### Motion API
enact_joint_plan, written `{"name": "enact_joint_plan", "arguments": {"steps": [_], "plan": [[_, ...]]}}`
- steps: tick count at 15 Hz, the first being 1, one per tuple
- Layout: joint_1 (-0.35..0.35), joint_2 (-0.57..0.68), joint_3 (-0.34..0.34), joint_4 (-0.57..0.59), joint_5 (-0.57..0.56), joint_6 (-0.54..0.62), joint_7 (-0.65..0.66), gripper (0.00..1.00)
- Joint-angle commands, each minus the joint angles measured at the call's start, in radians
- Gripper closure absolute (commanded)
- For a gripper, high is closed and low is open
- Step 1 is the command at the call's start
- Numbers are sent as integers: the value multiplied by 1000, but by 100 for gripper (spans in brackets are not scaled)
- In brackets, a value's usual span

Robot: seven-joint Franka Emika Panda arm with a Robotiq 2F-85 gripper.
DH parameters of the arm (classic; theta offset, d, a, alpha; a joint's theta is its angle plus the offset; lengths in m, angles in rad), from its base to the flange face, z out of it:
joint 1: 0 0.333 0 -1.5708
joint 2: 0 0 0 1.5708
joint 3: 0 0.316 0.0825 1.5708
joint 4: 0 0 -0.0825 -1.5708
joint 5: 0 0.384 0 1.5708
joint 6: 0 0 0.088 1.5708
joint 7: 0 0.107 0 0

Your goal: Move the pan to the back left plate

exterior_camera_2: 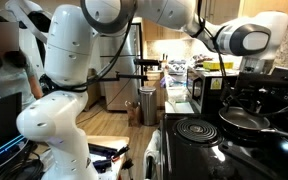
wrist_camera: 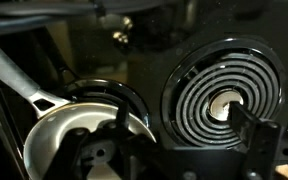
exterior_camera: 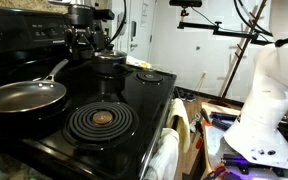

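Note:
The pan [exterior_camera: 24,96] is wide and shallow with a dark inside. It sits on a stove burner, its slim silvery handle [exterior_camera: 54,72] pointing toward the back. It also shows in the other exterior view [exterior_camera_2: 246,120] and at the lower left of the wrist view [wrist_camera: 69,135], with the handle [wrist_camera: 9,68] running up and left. My gripper [wrist_camera: 184,130] is open and empty above the stove. One finger hangs over the pan's rim, the other over the coil burner [wrist_camera: 219,95]. In an exterior view the gripper [exterior_camera: 82,35] hovers above the back of the stove.
A smaller, taller dark pot [exterior_camera: 109,62] stands on a back burner. The bare coil burner [exterior_camera: 100,120] lies beside the pan. The black stove top [exterior_camera: 144,100] ends at a front edge with towels hanging. The white robot base [exterior_camera: 259,110] stands beside the stove.

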Motion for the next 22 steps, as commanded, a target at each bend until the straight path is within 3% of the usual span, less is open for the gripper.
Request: {"name": "enact_joint_plan", "arguments": {"steps": [1, 4, 6, 10, 17, 22], "plan": [[-25, 5, 30, 3, -11, -3, 8, 0], [-25, 5, 32, 1, -11, -3, 8, 0], [-30, 28, 36, 13, -15, 74, -22, 0], [-37, 121, 40, 110, -50, 97, -73, 0], [-30, 294, 26, 344, -186, 5, -192, 0], [-27, 357, 30, 444, -202, 25, -202, 0]]}}
